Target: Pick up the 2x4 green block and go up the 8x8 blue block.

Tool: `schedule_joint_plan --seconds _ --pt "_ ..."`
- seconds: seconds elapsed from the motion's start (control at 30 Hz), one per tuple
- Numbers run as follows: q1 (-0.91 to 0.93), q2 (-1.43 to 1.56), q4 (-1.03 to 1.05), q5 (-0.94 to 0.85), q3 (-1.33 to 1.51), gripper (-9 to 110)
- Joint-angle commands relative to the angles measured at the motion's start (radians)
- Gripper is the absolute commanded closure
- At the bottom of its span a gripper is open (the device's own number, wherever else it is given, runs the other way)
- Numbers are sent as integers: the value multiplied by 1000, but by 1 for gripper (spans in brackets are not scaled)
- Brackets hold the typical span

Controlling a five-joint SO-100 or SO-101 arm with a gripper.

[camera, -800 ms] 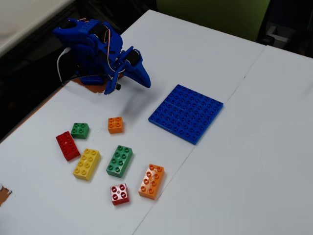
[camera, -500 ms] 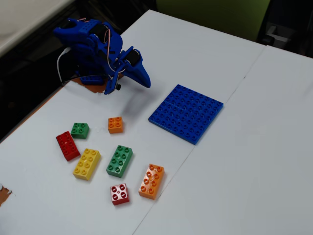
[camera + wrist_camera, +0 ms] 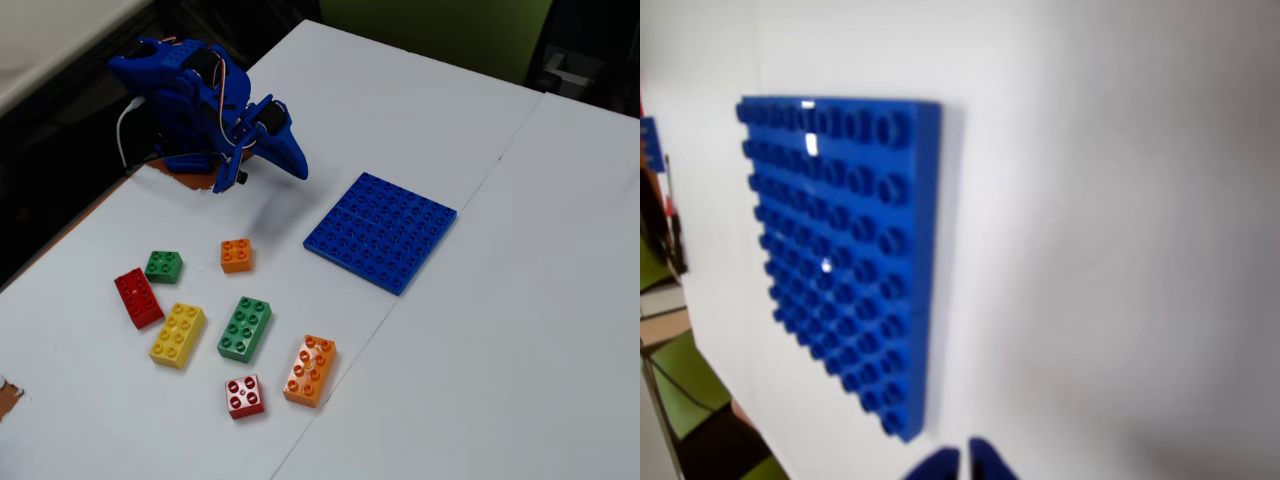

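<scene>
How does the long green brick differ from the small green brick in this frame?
The 2x4 green block has eight studs in two rows; the small green brick has four and is squarish. The 2x4 green block lies beside the yellow brick, the small green brick by the red brick. Both are green, flat on the table and untouched.

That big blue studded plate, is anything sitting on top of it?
No. The blue plate shows only bare studs in both views, and it lies flat on the white table. What lies beneath it is covered. The long green brick sits apart, among the other bricks.
</scene>
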Motion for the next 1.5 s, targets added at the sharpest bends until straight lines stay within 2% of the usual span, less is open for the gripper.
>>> schedule_joint_plan --seconds 0.0,0.1,0.27,0.4,0.57,0.77,1.0,1.23,1.47 --pt "-8 40 -66 -161 26 101" --pt "-3 41 -158 -411 64 101" --pt "34 41 -149 -957 66 101" --pt "51 40 -18 -1305 49 101" --pt "100 40 195 -1598 -63 101" --pt "98 -61 405 -1621 -341 101" --pt "97 -798 669 -1459 -1106 101" --pt "181 -1227 669 -1289 -1443 101" --pt "314 -1548 718 -1287 -1667 100"
